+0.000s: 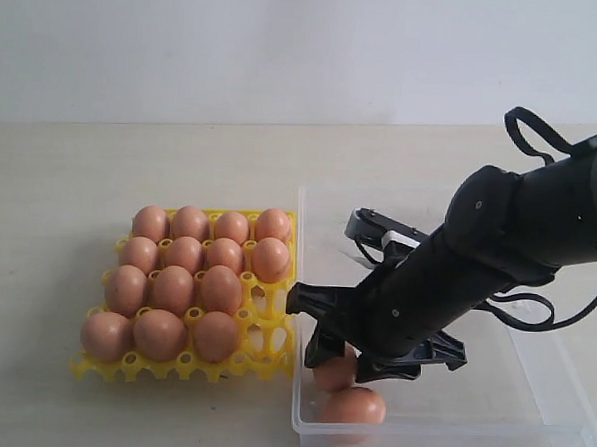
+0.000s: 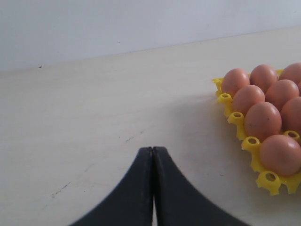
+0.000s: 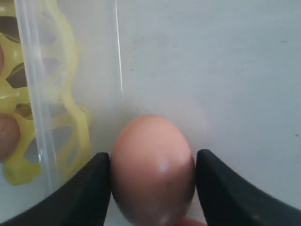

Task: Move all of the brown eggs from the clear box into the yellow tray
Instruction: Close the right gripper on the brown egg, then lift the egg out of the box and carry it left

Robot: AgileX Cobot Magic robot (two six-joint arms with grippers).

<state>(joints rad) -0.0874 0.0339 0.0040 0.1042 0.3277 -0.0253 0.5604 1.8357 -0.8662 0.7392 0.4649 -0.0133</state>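
The yellow tray point(image 1: 269, 332) holds several brown eggs point(image 1: 172, 288), with free cups along the side next to the clear box point(image 1: 560, 392). Two brown eggs lie in the box's near left corner. My right gripper point(image 1: 342, 360) reaches down into that corner, and its fingers point(image 3: 91, 188) are on both sides of one egg point(image 3: 153, 165). The other egg point(image 1: 353, 406) lies just in front of it. My left gripper point(image 2: 153, 153) is shut on nothing above the bare table, beside the tray point(image 2: 235, 117); the exterior view does not show it.
The box wall point(image 3: 35, 94) stands between the egg between the fingers and the tray point(image 3: 77, 127). The right arm point(image 1: 518, 245) and its cables stretch over the box. A pale wall rises behind the table point(image 1: 101, 163).
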